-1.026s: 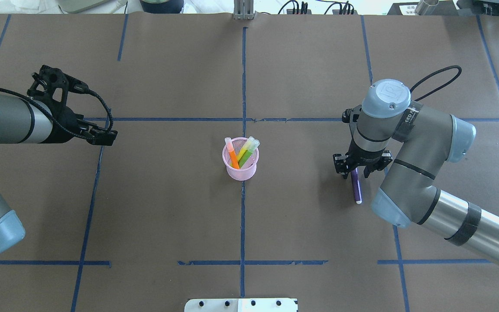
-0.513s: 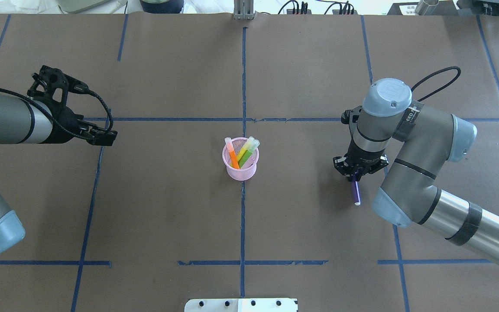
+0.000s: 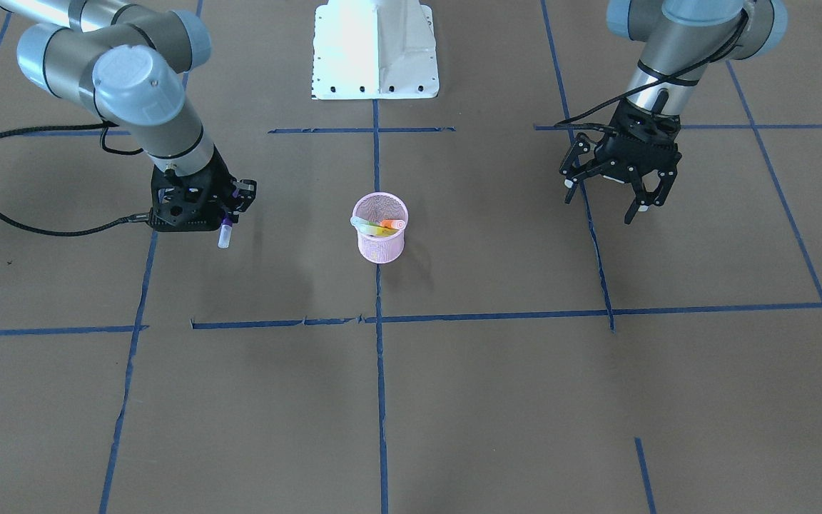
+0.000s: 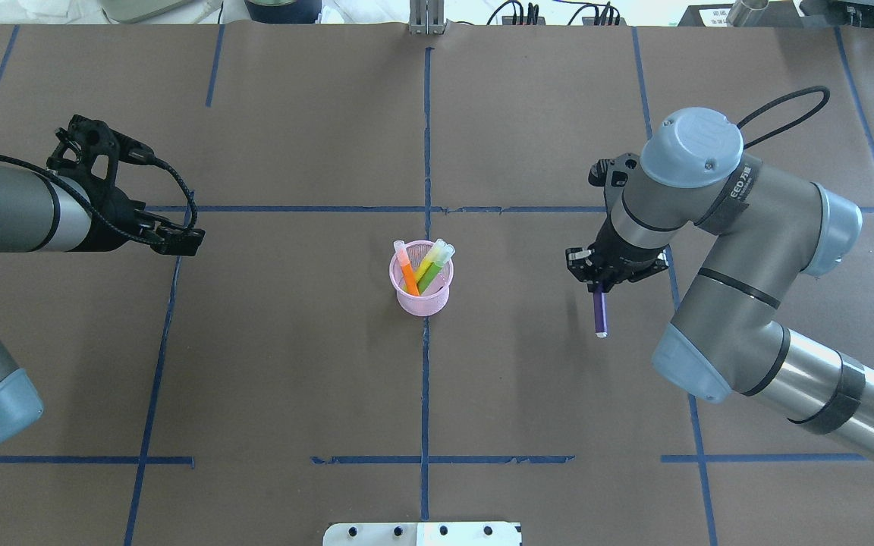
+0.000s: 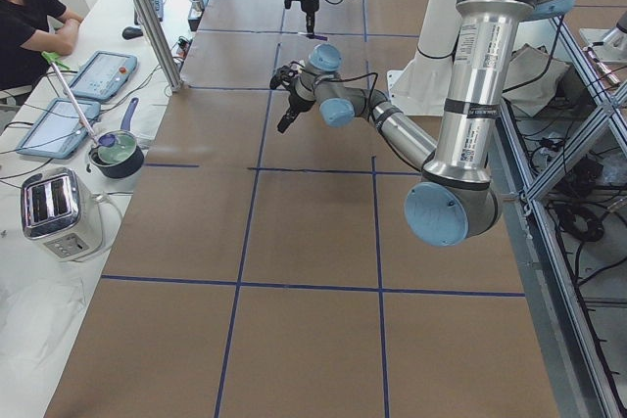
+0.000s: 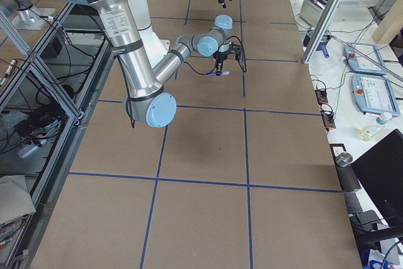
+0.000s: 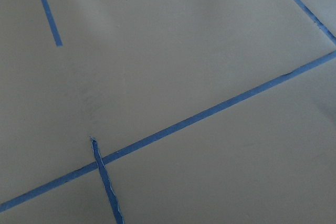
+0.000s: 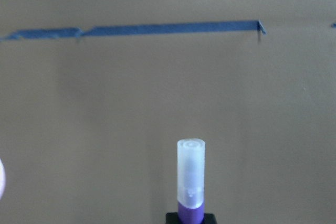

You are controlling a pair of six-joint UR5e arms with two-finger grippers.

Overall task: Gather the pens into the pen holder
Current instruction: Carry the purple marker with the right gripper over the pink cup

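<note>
The pink mesh pen holder (image 4: 422, 297) stands at the table's middle, also in the front view (image 3: 380, 246). An orange pen (image 4: 409, 277) and a green pen (image 4: 430, 274) lean inside it. My right gripper (image 4: 598, 289) is shut on the purple pen (image 4: 599, 313) and holds it above the table, right of the holder. The pen's pale cap points away from the wrist (image 8: 190, 174) and shows in the front view (image 3: 224, 235). My left gripper (image 3: 605, 205) is open and empty, far to the holder's other side (image 4: 177, 241).
The robot's white base plate (image 3: 375, 50) sits at the near table edge. Blue tape lines (image 4: 426, 152) cross the brown table cover. A black cable (image 3: 18, 227) loops beside the right arm. A side bench with a toaster (image 5: 54, 210) lies beyond the table's far edge.
My right gripper has shut on the purple pen, lifted it off the table and moved it left towards the holder. The left arm has not moved.
</note>
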